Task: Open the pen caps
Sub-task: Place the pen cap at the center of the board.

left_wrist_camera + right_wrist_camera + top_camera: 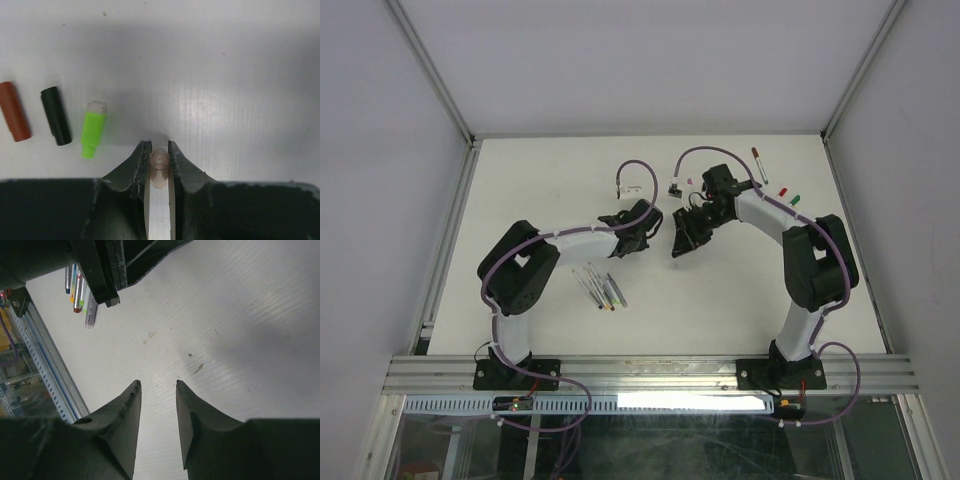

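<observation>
Pen caps (56,116) in dark red, black and green are seen lying loose, side by side, on the table (225,75), just left of the left gripper (159,146). That gripper is clenched on something pale (159,167), with only a rounded, pinkish end showing past the fingertips; whether that is a cap cannot be told. The right gripper (157,390) is held partly spread over bare table, with nothing between its jaws and nothing touched, close to the left gripper. The step in hand is judged to be the setting down of the held piece beside the loose caps. For that to be done well, the piece should be lowered to the table and the left jaws opened, while the right gripper is kept clear. A bunch of pens (79,287) is seen lying apart, nearer the table's near edge.
</observation>
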Robot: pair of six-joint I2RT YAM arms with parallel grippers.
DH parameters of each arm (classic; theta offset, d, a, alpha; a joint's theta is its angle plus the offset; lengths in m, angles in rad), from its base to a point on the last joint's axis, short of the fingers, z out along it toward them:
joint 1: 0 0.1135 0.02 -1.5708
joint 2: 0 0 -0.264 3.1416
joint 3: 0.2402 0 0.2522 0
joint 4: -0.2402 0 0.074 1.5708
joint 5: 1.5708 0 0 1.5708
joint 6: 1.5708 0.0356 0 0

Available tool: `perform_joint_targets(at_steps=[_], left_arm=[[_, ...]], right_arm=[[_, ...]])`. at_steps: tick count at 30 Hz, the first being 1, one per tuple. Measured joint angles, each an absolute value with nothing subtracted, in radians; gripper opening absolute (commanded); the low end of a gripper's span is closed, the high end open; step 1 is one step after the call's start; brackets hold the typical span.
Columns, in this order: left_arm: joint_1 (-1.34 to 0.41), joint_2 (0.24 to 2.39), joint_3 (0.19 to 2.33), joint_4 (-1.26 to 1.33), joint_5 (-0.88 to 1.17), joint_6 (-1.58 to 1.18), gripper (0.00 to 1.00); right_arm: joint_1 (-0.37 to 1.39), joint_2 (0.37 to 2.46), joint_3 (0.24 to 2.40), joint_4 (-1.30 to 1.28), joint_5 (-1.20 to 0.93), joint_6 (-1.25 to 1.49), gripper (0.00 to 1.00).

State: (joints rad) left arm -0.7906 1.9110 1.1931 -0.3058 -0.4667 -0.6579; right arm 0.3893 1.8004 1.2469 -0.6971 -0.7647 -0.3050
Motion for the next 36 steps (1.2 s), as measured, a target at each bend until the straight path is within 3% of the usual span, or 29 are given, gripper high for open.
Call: perform_joint_targets(at_steps=[9, 19, 36], left_arm=[[-0.79, 1.915, 1.202, -0.38, -0.535, -0.658, 0.14], [-0.783, 1.917, 1.209, -0.402, -0.553, -0.653, 0.31], [-0.777, 1.889, 1.214, -0.427, -0.537, -0.645, 0.37]], right_arm=[[0.387, 1.799, 1.247, -0.697, -0.765, -0.305, 0.36], [0.383, 1.799, 1.247, -0.697, -0.765, -0.306, 0.36], [0.378, 1.797, 1.247, -0.697, -0.765, -0.306, 0.36]])
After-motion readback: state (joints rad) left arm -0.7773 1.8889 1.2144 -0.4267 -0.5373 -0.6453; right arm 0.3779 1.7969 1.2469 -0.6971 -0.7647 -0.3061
